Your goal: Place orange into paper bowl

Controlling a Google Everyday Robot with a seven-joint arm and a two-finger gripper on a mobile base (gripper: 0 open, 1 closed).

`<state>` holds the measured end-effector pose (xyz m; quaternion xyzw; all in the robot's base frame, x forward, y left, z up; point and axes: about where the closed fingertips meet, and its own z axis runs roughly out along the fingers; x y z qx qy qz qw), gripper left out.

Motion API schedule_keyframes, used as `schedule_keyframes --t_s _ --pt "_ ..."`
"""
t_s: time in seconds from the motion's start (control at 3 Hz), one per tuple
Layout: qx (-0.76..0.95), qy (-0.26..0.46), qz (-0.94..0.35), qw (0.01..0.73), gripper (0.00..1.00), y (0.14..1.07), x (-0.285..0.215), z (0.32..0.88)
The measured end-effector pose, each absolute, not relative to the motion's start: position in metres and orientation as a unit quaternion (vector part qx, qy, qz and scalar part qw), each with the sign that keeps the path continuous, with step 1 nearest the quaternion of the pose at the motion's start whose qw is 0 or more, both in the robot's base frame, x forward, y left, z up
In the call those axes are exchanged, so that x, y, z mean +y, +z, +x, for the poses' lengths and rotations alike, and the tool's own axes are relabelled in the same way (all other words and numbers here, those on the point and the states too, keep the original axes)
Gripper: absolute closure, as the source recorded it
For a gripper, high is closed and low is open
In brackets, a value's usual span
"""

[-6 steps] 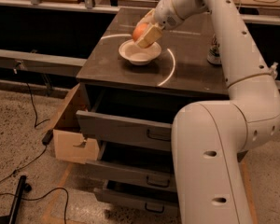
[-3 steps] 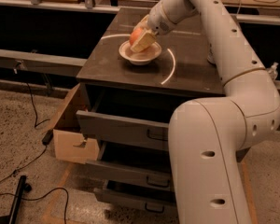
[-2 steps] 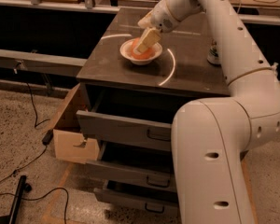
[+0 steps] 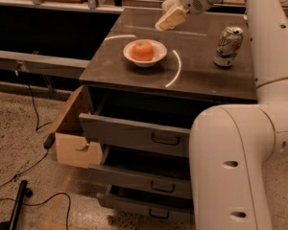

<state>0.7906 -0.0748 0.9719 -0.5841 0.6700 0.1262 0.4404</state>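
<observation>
Camera view: empty hand [image 4: 170, 18] near orange [image 4: 142, 50] in bowl [image 4: 162, 52].

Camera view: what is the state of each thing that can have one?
Paper bowl: upright on the cabinet top.
Orange: resting in the bowl, not held.
Gripper: in the air beyond the bowl, clear of the orange.
Soda can: upright, apart from the bowl.
Top drawer: pulled open.
</observation>
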Motion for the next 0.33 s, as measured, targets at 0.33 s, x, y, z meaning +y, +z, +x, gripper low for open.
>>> schedule_keyframes --t_s 0.33 --pt "0.67 0.132 -0.587 0.434 0.31 0.9647 -0.0692 0.7911"
